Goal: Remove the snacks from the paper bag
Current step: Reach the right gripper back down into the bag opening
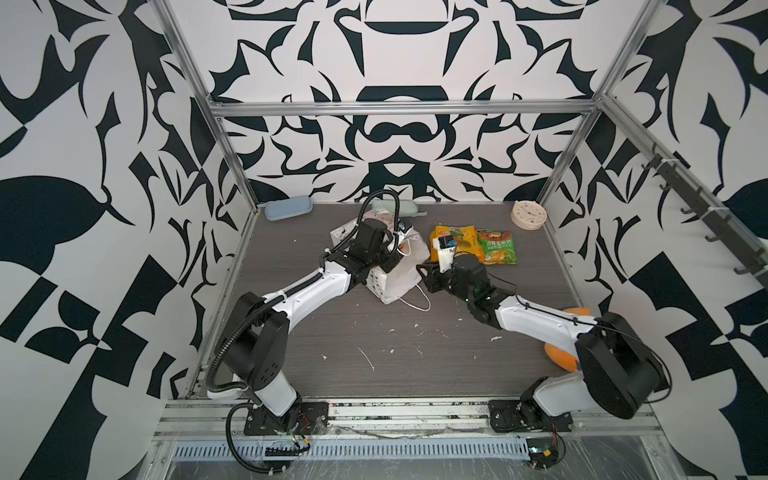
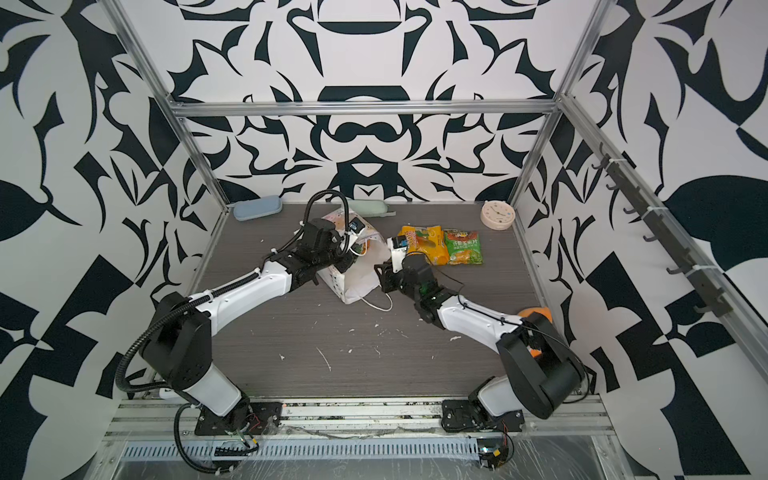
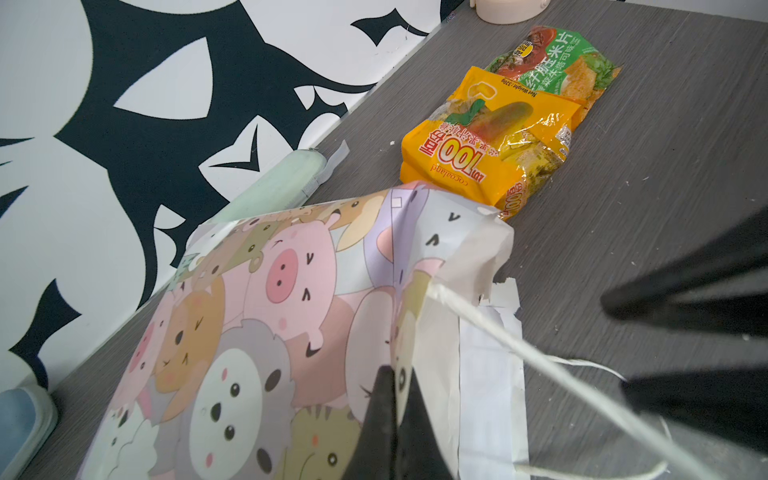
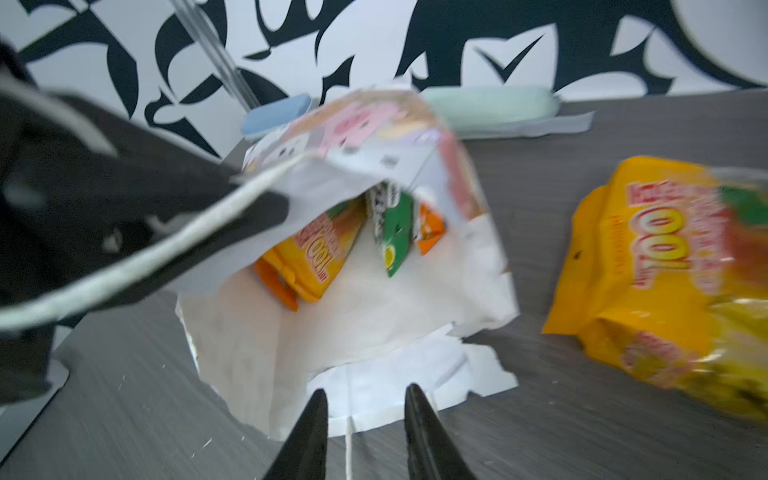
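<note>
The left fingers (image 3: 382,409) are closed on the upper lip of the paper bag (image 3: 270,311), beside where its white cord handle (image 3: 490,332) comes out, and hold the mouth up off the desk (image 1: 395,345). The right fingers (image 4: 316,424) stand apart with nothing between them. They hover over the torn lower lip, which lies flat on the desk, and a second cord runs beneath them.

The bag lies on its side, cartoon animal faces upward, mouth facing the right arm. Inside are a yellow-orange packet (image 4: 316,253) printed "100", a flat orange packet (image 4: 278,286) under it, a green packet (image 4: 395,232) and a small orange one (image 4: 430,232).

Two snacks lie on the desk just past the bag. One is a yellow packet (image 3: 490,137) reading "100" and "cocoaland". The other is a green packet (image 3: 552,62) with Chinese lettering, partly under the yellow one.

Along the back wall are a cream clock (image 1: 528,214), a pale green pouch (image 1: 409,206) and a blue case (image 1: 287,208). An orange plush toy (image 1: 559,359) sits behind the right arm.
</note>
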